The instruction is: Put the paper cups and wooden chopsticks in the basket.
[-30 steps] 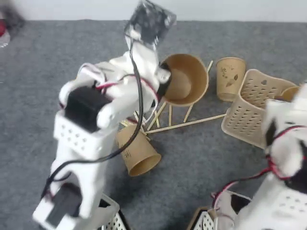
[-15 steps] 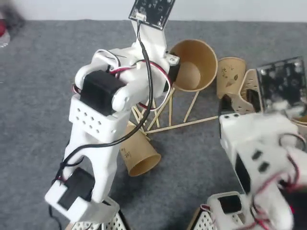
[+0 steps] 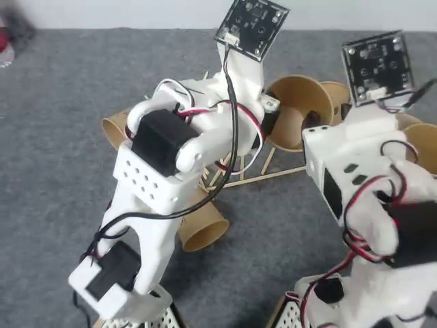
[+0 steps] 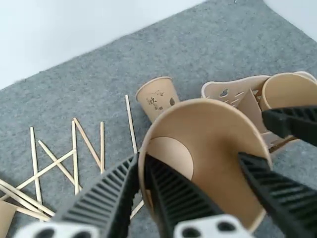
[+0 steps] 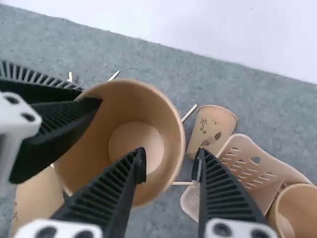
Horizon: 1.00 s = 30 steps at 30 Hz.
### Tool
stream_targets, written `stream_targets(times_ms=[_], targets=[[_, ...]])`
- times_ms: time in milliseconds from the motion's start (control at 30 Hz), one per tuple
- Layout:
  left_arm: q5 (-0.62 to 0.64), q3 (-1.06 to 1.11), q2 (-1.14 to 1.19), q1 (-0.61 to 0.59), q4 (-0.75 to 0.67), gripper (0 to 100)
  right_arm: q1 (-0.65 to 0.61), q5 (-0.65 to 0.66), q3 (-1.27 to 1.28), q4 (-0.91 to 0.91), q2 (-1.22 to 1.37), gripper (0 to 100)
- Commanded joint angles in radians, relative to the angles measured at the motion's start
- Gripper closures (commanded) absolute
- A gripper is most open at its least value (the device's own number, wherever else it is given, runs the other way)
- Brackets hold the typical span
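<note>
Status: left fingers point(image 4: 142, 163) clenched on rim of paper cup point(image 4: 208, 144), 1 finger inside, 1 outside. Right fingers point(image 5: 169, 153) spread, straddling the opposite rim, not closed on it. Paper cup held tilted near basket point(image 4: 228, 89). 2nd cup point(image 4: 287, 89) sits in basket, 3rd cup point(image 4: 158, 96) lies just beside it. Chopsticks point(image 4: 74, 148) scattered on desk point(image 4: 208, 39), 4th cup point(image 3: 201, 229) lying on its side

Nice bright, soft, even light; white wall point(image 3: 102, 14) at 12 o'clock glows brightest, grey felt mat point(image 3: 54, 137) shows only faint shadows.
</note>
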Motion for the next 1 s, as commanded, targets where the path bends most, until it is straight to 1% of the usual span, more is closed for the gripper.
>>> stream_targets(times_ms=[0, 67, 167, 200, 333, 467, 700, 800, 900, 967], targets=[[0.012, -0.025, -0.052, 0.008, 0.003, 99, 0.087, -0.014, -0.021, -0.030, 0.047, 83.0], [0.012, -0.030, -0.087, 0.008, 0.003, 99, 0.142, -0.014, -0.003, -0.027, 0.105, 83.0], [0.012, -0.025, -0.144, 0.023, 0.003, 99, 0.189, -0.014, 0.018, -0.025, 0.194, 83.5], [0.012, -0.024, -0.157, 0.029, 0.003, 99, 0.196, -0.014, 0.018, -0.025, 0.217, 85.4], [0.012, -0.024, -0.176, 0.048, 0.005, 99, 0.188, -0.006, 0.015, -0.036, 0.231, 99.6], [0.011, 0.015, -0.181, 0.049, -0.002, 99, 0.162, 0.040, 0.008, -0.027, 0.206, 99.2], [0.008, 0.050, -0.183, 0.043, -0.003, 99, 0.168, 0.043, 0.006, -0.033, 0.104, 99.1], [0.006, 0.045, -0.186, 0.021, -0.003, 99, 0.168, 0.043, 0.006, -0.031, 0.058, 99.1], [0.009, 0.050, -0.186, -0.012, 0.003, 94, 0.168, 0.043, 0.006, -0.028, 0.018, 99.1], [0.009, 0.051, -0.186, -0.041, 0.020, 88, 0.170, 0.043, 0.006, -0.025, -0.007, 99.1]])
